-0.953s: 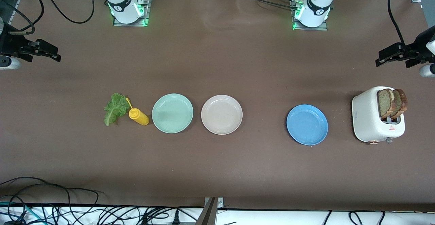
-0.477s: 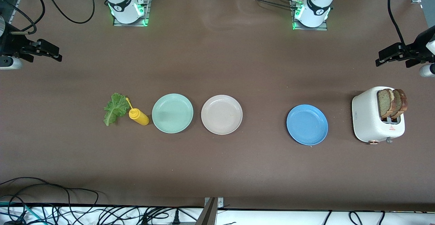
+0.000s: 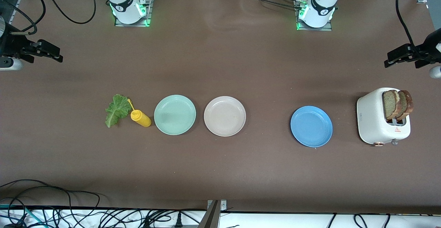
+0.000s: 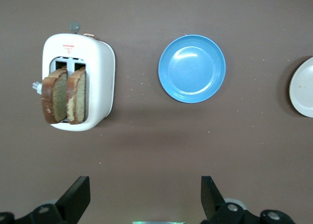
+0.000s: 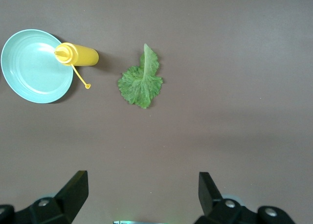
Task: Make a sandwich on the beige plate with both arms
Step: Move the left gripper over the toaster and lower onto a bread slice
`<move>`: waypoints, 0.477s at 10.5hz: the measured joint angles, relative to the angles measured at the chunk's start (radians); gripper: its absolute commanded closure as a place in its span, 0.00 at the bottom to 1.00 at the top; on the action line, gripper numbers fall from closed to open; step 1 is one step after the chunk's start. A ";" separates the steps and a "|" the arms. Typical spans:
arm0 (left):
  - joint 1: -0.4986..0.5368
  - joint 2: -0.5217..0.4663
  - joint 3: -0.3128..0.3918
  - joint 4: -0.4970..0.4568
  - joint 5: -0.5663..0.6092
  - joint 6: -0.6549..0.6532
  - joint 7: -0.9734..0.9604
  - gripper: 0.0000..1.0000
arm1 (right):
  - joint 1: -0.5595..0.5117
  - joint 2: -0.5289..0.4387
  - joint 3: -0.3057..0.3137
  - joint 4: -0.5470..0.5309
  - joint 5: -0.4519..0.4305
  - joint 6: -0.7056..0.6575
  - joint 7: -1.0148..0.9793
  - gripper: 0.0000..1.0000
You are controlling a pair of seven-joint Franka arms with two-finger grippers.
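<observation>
Your beige plate (image 3: 224, 116) sits bare in the middle of the desk, between the mint plate (image 3: 174, 114) and the blue plate (image 3: 311, 126), nothing on it yet. Both toast slices (image 3: 398, 104) stand upright in the toaster (image 3: 373, 121) near the left arm's end of the desk. The lettuce (image 3: 116, 110) lies flat toward the right arm's end, just beside the yellow bottle (image 3: 140, 117), which lies on its side between the lettuce and the mint plate.

Now, what's changed: very little, and only at the edges. Your left gripper (image 3: 403, 56) has drifted slightly outward toward its end of the desk over the last second, hanging above bare desk farther from the front camera than the toaster, jaws spread wide and holding nothing. In the left wrist view the fingers (image 4: 76, 199) frame open desk, with the toaster and toast ahead of them. Your right gripper (image 3: 46, 51) has nudged a touch inward from its end, also spread and empty, over bare desk; its wrist view looks down on the lettuce and bottle.

Every item sits exactly where it did. So read this as the opening: no step done, both arms having barely stirred. The toast looks like the left arm's natural first pick, the lettuce the right's.
</observation>
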 measured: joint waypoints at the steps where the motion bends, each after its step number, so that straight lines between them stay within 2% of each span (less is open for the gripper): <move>1: 0.017 0.005 0.001 0.000 0.001 0.006 0.021 0.00 | 0.000 0.000 -0.002 0.000 0.000 0.000 0.000 0.00; 5: 0.088 0.067 0.005 -0.006 0.005 0.090 0.093 0.00 | -0.001 0.000 -0.004 0.000 0.000 -0.001 0.000 0.00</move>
